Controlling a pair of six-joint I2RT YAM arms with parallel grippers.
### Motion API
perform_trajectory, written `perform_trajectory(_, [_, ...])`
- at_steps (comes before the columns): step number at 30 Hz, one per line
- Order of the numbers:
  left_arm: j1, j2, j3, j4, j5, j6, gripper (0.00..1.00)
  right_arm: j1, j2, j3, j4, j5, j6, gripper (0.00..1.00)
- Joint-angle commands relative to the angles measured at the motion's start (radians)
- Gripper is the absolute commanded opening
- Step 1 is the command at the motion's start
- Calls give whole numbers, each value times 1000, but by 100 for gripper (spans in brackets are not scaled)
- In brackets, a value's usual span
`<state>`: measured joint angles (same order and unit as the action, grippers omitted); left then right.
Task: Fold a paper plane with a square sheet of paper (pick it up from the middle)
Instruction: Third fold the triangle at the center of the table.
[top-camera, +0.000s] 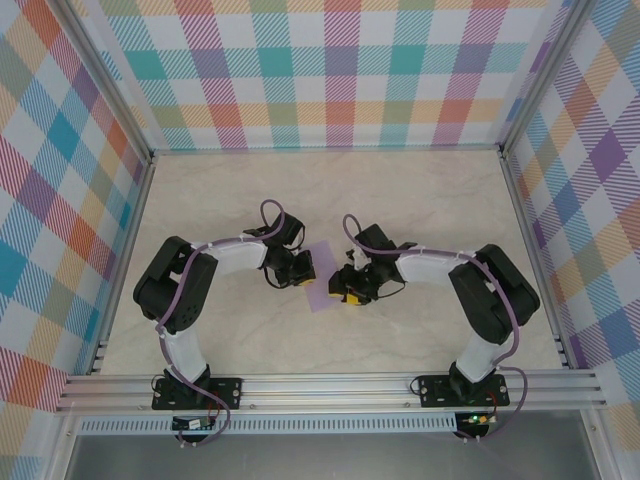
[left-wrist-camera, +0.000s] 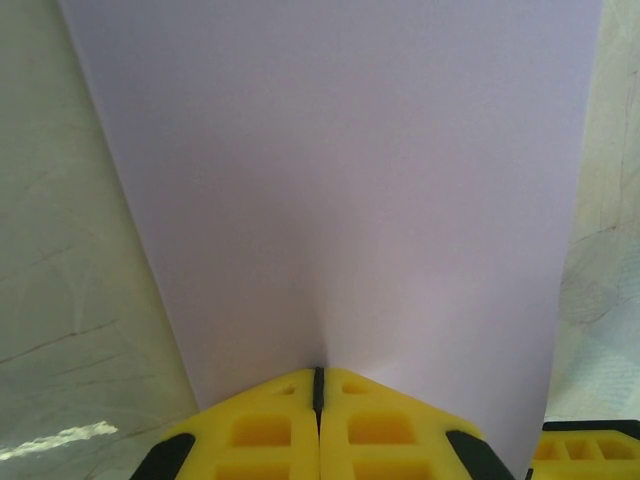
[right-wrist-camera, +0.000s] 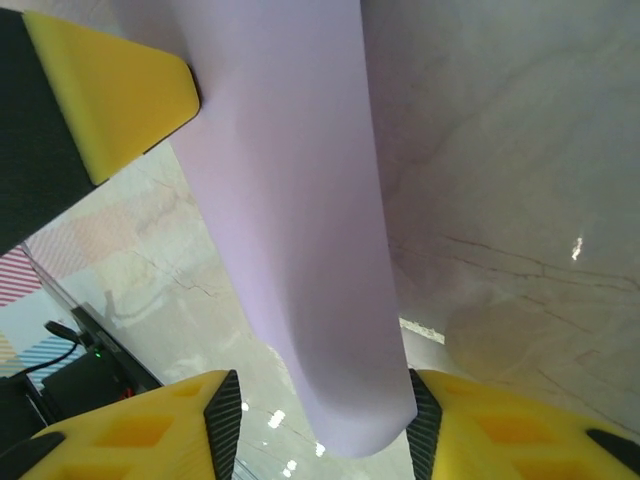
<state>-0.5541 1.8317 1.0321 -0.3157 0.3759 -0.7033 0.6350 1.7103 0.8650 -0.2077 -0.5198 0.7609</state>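
The square sheet of paper (top-camera: 322, 281) is pale lavender and hangs off the table between the two grippers. My left gripper (top-camera: 301, 268) is shut on one edge of it; in the left wrist view the yellow jaws (left-wrist-camera: 319, 386) meet on the sheet (left-wrist-camera: 340, 200), which spreads away from them. My right gripper (top-camera: 347, 286) is open around the sheet's curled far end (right-wrist-camera: 330, 300). Its right pad (right-wrist-camera: 424, 420) touches the paper, while the left pad (right-wrist-camera: 224, 420) stands clear. The right gripper (right-wrist-camera: 318, 425) does not pinch it. The paper plane is out of view.
The marbled tabletop (top-camera: 420, 200) lies under both arms, fenced by plaid walls (top-camera: 330, 70) at the back and sides. An aluminium rail (top-camera: 330, 385) runs along the near edge. A left gripper finger (right-wrist-camera: 110, 90) shows in the right wrist view.
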Motion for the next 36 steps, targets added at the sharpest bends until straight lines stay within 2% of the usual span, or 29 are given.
perform_trajectory(1, [-17, 63, -31, -94, -94, -2, 5, -1, -38, -20, 88, 0, 26, 51])
perform_trajectory(6, [-17, 60, -28, -97, -96, 1, 5, -36, -26, -22, 156, -15, 7, 53])
perform_trajectory(14, [-17, 61, -27, -95, -97, -2, 5, -41, -3, -32, 191, -53, 18, 49])
perform_trajectory(20, [-17, 59, -21, -97, -93, -2, 5, -40, -9, -58, 166, -83, 60, 43])
perform_trajectory(25, [-17, 52, -16, -96, -91, 2, 5, -40, -43, -85, 119, -47, 118, 32])
perform_trajectory(33, [-17, 39, 0, -93, -76, 22, 4, -40, -82, -62, 44, 29, 138, 7])
perform_trajectory(36, [-15, -12, 10, -66, -64, 46, 6, -35, -66, -34, 29, 22, 138, 3])
